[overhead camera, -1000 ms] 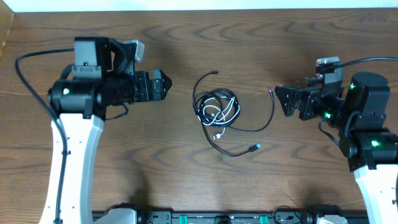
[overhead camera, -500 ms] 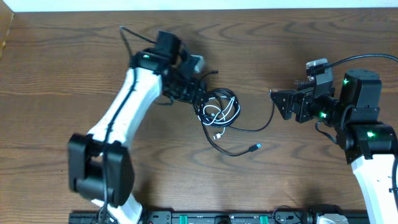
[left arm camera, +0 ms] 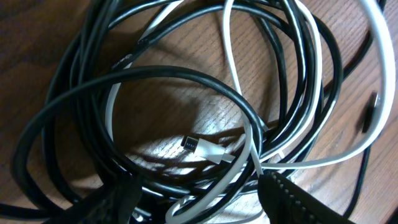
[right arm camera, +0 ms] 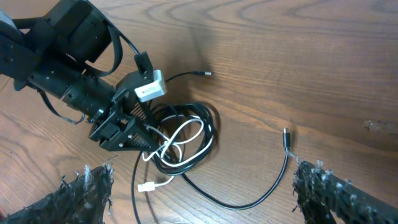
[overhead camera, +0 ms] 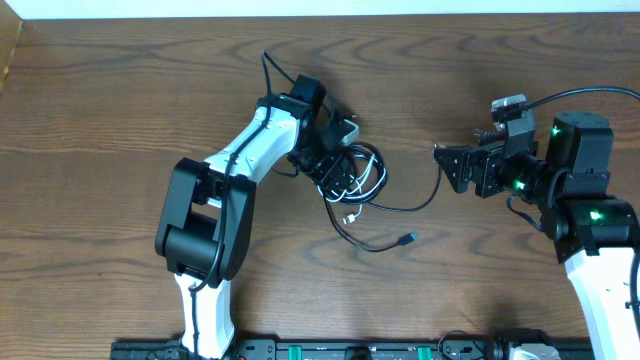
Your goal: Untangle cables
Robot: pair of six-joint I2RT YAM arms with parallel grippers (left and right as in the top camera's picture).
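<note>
Left hand (overhead camera: 333, 172) over cables (overhead camera: 375, 178) (tangled); table (overhead camera: 120, 100) around.

Dark brown wood-grain table (overhead camera: 100, 120), evenly lit, a pale strip (overhead camera: 320, 7) along its far edge.

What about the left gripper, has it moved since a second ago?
Yes. In the overhead view, the left gripper swung right, from well left of the cables to directly over them.

Close view of tangled cables (left arm camera: 186, 75), several black loops crossing over one white cable (left arm camera: 232, 74), a small white plug (left arm camera: 198, 146) with a metal tip at the centre, lying on the wooden surface (left arm camera: 161, 118), left tool (left arm camera: 200, 190) with dark fingers (left arm camera: 298, 200) spread wide at the bottom edge, coil between them.
</note>
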